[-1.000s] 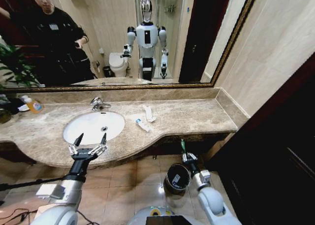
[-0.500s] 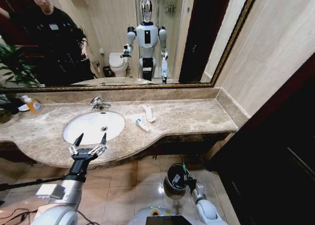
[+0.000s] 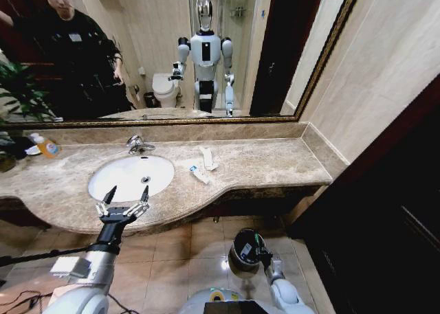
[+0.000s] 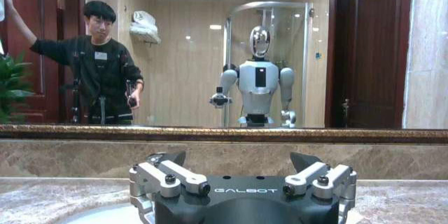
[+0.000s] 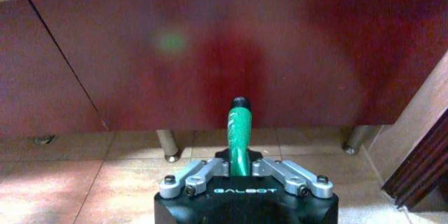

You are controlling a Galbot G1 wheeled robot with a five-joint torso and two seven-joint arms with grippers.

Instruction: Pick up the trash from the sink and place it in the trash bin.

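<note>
Evidently the job is partway along, with one piece in hand and more waiting. The right claw (image 5: pixel 240 165) is clamped shut on a slim dark-green plastic tube (image 5: pixel 238 129) with a black cap, which stands straight up out of the closed fingers. In the head view that right claw (image 3: pixel 262 254) hangs low beside the cabinet, right at the shiny rim of the small round black trash bin (image 3: pixel 238 249) on the tiled floor, so by my reading the tube is about to be dropped but is not yet released. What is inside the bin I cannot tell.

The white oval ceramic sink (image 3: pixel 127 173) with its chrome faucet (image 3: pixel 137 145) looks bare of scraps. Left to clear, as far as I can judge, are the small white tubes with blue print and flat white paper packets (image 3: pixel 201 165) lying on the beige marble worktop (image 3: pixel 268 162) just beside the basin's right edge.

The left claw (image 3: pixel 122 203) hovers spread wide and empty above the front rim of the worktop, near the sink; its wrist view shows both fingers (image 4: pixel 171 174) well apart.

The only legible writing is "GALBOT", printed in white on the black body of each claw. The print on the tubes is too small to read
</note>
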